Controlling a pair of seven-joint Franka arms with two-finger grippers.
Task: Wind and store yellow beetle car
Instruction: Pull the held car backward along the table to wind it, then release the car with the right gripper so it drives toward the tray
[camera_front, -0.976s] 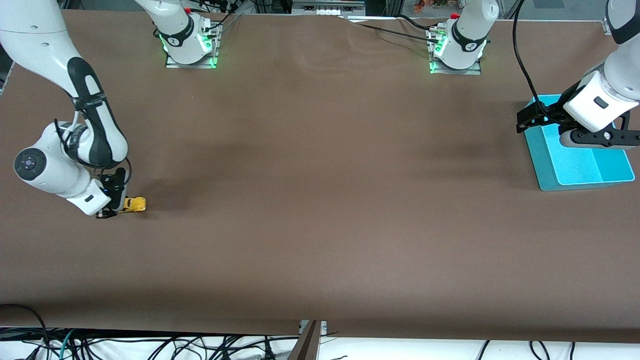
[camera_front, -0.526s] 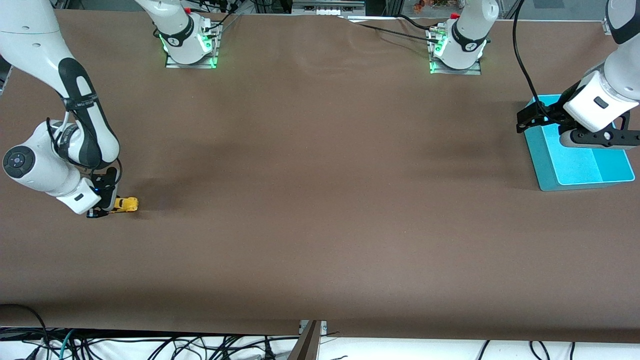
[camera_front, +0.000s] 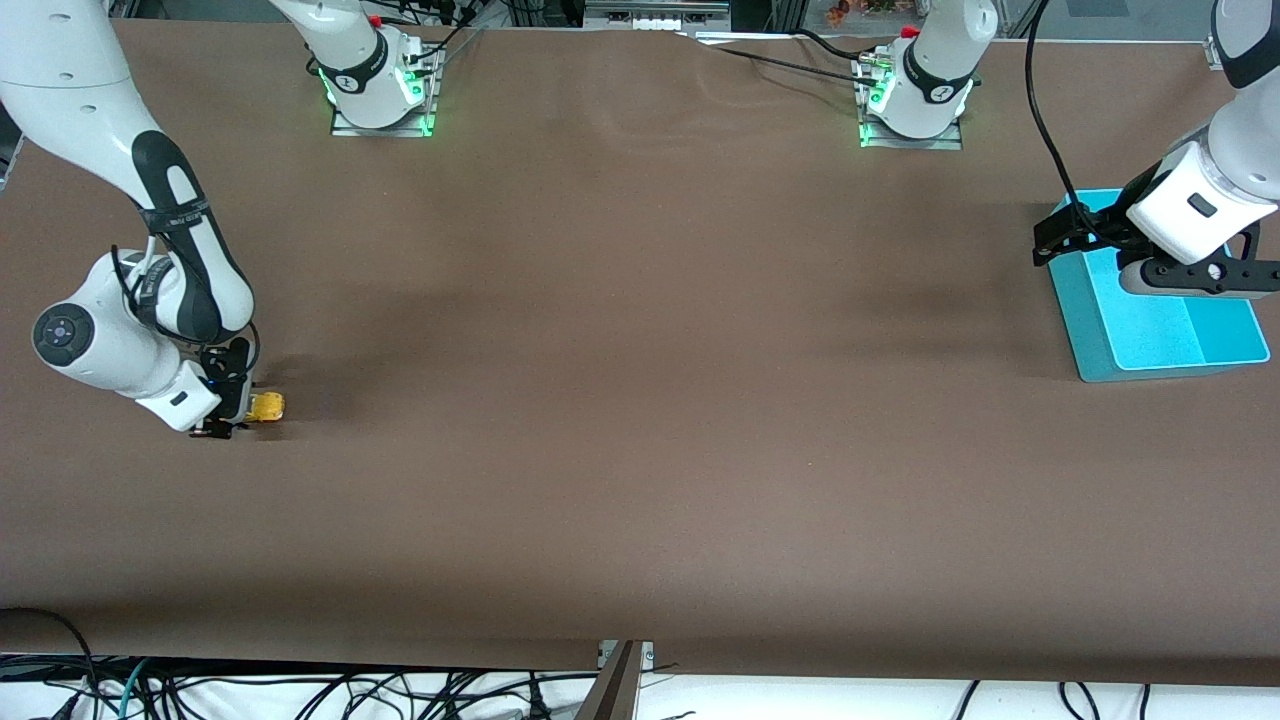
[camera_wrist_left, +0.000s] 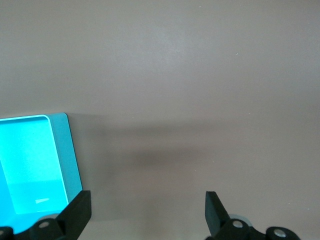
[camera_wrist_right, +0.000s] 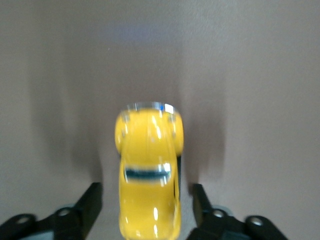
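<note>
1. Yellow beetle car (camera_wrist_right: 150, 185) on the brown table (camera_front: 640, 400), sitting between the right gripper's (camera_wrist_right: 147, 200) fingers at the right arm's end.
2. Right gripper low at the table, jaws spread, gaps visible on both sides of the car, no grip.
3. Left gripper (camera_wrist_left: 147, 212) wide apart, holding nothing, waiting over the teal bin's (camera_front: 1100, 340) edge, well apart from the car.

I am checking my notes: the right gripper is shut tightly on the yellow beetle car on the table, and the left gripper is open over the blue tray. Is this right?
Not quite. The right wrist view shows the right gripper open, its fingers apart from the yellow beetle car between them. The rest holds: the left gripper is open over the blue tray.
</note>
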